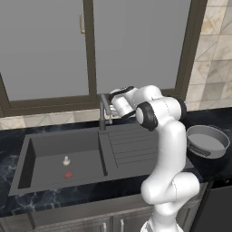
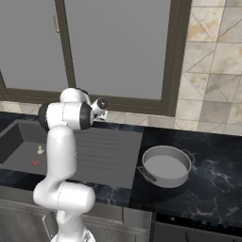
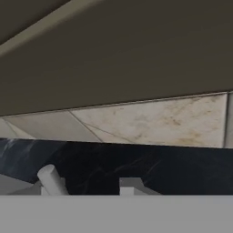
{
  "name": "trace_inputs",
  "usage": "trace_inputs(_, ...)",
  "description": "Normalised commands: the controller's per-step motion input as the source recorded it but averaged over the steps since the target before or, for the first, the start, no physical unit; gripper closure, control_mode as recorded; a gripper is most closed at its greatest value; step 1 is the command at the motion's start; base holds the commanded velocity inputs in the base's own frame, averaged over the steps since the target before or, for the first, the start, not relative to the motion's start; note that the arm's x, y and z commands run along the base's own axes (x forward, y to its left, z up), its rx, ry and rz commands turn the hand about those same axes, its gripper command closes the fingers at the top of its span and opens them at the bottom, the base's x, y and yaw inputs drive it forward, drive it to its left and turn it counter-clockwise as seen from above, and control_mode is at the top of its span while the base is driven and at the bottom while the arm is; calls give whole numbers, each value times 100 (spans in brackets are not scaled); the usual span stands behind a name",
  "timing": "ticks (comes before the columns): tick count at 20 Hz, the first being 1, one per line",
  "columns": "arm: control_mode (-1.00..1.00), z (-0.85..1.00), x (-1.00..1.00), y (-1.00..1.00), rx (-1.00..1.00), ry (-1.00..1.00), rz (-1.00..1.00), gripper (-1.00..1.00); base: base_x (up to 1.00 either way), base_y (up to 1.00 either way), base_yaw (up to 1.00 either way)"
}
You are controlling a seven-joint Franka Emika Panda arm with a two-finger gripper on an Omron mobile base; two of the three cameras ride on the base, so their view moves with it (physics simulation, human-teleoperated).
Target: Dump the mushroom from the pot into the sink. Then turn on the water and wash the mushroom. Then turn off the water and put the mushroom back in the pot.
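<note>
While the mushroom (image 1: 66, 160) sits in the sink (image 1: 27, 163) just beside the red drain mark (image 1: 68, 174), the pot (image 1: 207, 141) stands empty on the dark counter (image 2: 212, 175) — right of the drainboard (image 1: 131, 147). Farther back, the arm reaches the faucet (image 1: 103, 111), its fingers open.

1. My arm (image 1: 170, 149) is white with dark joints.
2. The sink (image 1: 50, 147) is dark grey, with a ribbed drainboard (image 1: 133, 145) at 3 o'clock and a red drain mark (image 1: 68, 175).
3. The mushroom (image 1: 66, 160) is pale beige.
4. The pot (image 2: 166, 166) is grey metal.
5. The counter (image 2: 212, 179) is black, veined marble.
6. The wall tiles (image 2: 215, 71) are beige, mottled.
</note>
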Motion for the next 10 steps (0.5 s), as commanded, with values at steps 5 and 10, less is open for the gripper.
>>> trace_inputs(5, -100, -17, 0, -15, 3, 0, -2, 100, 0, 0, 0)
trace_inputs(10, -100, -13, 0, -31, 2, 0, -3, 100, 0, 0, 0)
